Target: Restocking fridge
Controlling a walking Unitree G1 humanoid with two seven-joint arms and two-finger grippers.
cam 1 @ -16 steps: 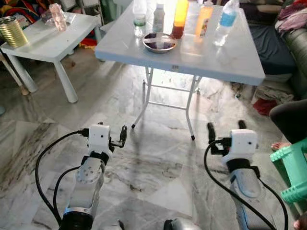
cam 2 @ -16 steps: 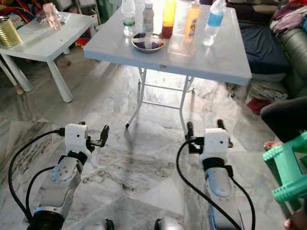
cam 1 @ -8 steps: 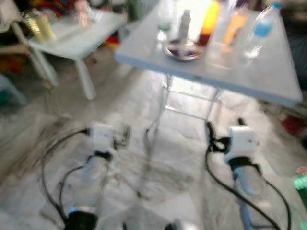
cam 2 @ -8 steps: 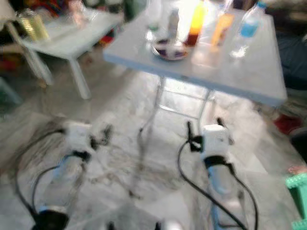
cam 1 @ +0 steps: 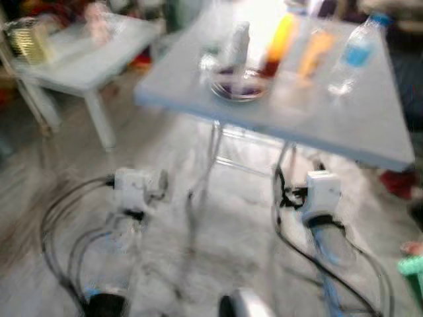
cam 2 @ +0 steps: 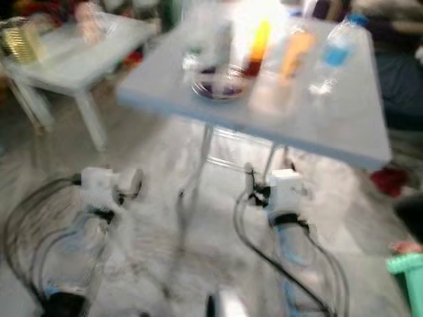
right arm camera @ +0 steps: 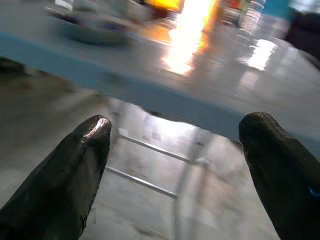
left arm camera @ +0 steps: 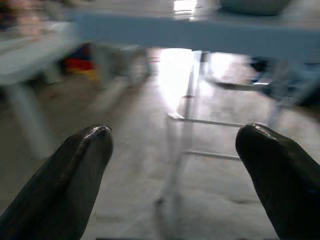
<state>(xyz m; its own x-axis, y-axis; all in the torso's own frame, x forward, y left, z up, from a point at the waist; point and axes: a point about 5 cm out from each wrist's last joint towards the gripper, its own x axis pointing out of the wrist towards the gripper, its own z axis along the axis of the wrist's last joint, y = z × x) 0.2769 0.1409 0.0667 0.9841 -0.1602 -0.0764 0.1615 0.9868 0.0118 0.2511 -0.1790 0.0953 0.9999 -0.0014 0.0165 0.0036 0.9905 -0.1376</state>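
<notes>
Heads up, your head views are pretty smeared with motion blur right now, so take the fine detail with a grain of salt. Right in front of you is a white folding table point(cam 1: 317, 125) on thin metal legs, standing on a marble-look floor point(cam 1: 218, 231). Your restocking stuff is lined up toward its far side: a small white bottle point(cam 1: 236, 43), a tall bottle of orange drink with a darker base point(cam 1: 277, 45), another orange bottle point(cam 1: 312, 53) beside it, and a clear water bottle with a blue label point(cam 1: 355, 53) off toward your right. Just in front of the first two sits a round metal dish point(cam 1: 239, 84) with something dark in it. Your left gripper point(left arm camera: 172, 150) is held at about tabletop height, short of the table's near edge, with its fingers spread wide and nothing between them. Your right gripper point(right arm camera: 175, 150) is likewise wide and empty, held a little above the height of the table's near edge and looking out across the tabletop. Off to your left there's a smaller white side table point(cam 1: 79, 63) with a gold ribbed can point(cam 1: 28, 41) on it, and a bit of green plastic stool point(cam 1: 414, 271) pokes in at your far right.
</notes>
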